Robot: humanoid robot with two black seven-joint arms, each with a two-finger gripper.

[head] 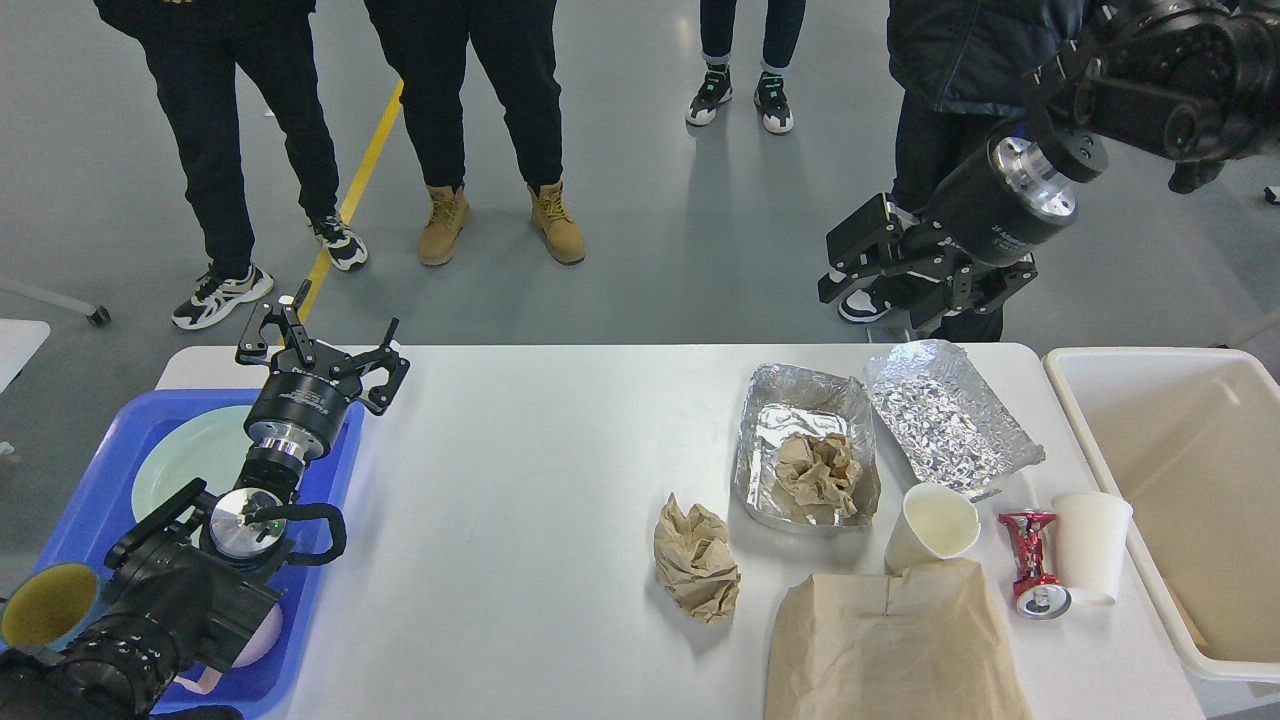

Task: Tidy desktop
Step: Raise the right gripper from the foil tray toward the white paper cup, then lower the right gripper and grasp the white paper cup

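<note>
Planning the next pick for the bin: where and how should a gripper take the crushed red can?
Grip the crushed red can across its pinched, narrow middle, coming straight down from above. It lies flat on the desktop with a paper cup close on its right, so close the fingers carefully in that tight gap.

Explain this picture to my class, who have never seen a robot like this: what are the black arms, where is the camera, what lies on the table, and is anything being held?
The camera sits in the robot's head, looking down at the white desktop. The black arms are its own. The left gripper is open over a blue tray holding a pale green plate. The right gripper hangs beyond the far edge; its state is unclear. Neither holds anything.

On the desktop lie a foil tray holding crumpled brown paper, a foil sheet, a loose paper wad, a flat paper bag, two white paper cups and a crushed red can. A cream bin stands at the right. People stand behind.
</note>
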